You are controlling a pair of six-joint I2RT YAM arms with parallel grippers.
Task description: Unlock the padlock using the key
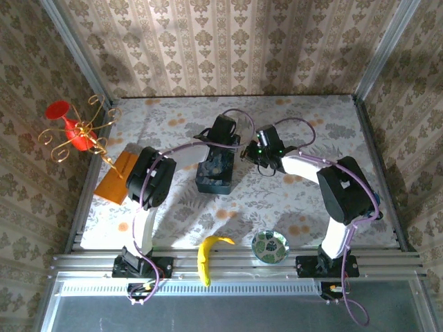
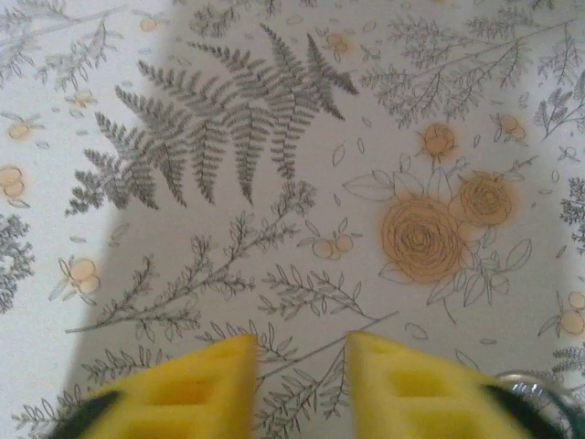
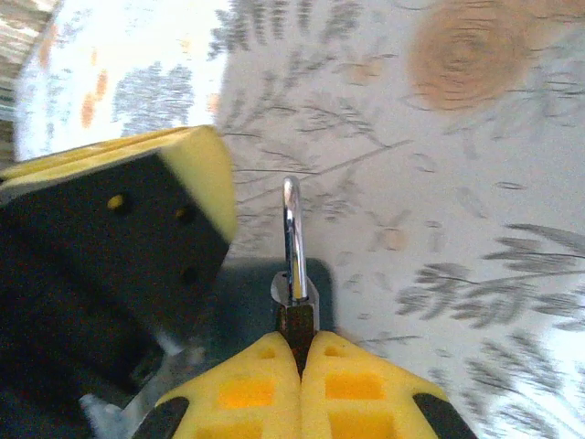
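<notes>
1. Padlock (image 3: 292, 274) stands upright at the tips of the right gripper (image 3: 300, 346). Its dark body is wedged between the yellow pads, and its silvery shackle rises above them, seen edge-on.
2. The right gripper is clenched on the lock's body. The two fingers press together with only the lock between them.
3. From this edge-on angle it cannot be told whether the shackle is latched or sprung.
4. The left gripper (image 2: 302, 346) is released. Its yellow fingers are spread apart with nothing between them, and the floral tablecloth (image 2: 274, 137) shows through the gap.
5. In the right wrist view, a yellow-and-black finger of the left gripper sits close to the left of the shackle, not touching it.
6. A silvery curved piece (image 2: 530, 384) lies at the lower right edge of the left wrist view, just beside the right-hand finger. It is too cut off to identify.
7. From above, both grippers meet near the middle of the table. The left arm reaches over a dark blue box (image 1: 213, 176), and the right gripper sits just to the right of the box.
8. A banana (image 1: 208, 256) and a small glass dish (image 1: 269, 245) lie at the near edge, between the arm bases.
9. An orange block (image 1: 116, 178), a gold wire stand (image 1: 79, 135) and a red vase (image 1: 66, 124) are at the left side, well apart from the lock.
</notes>
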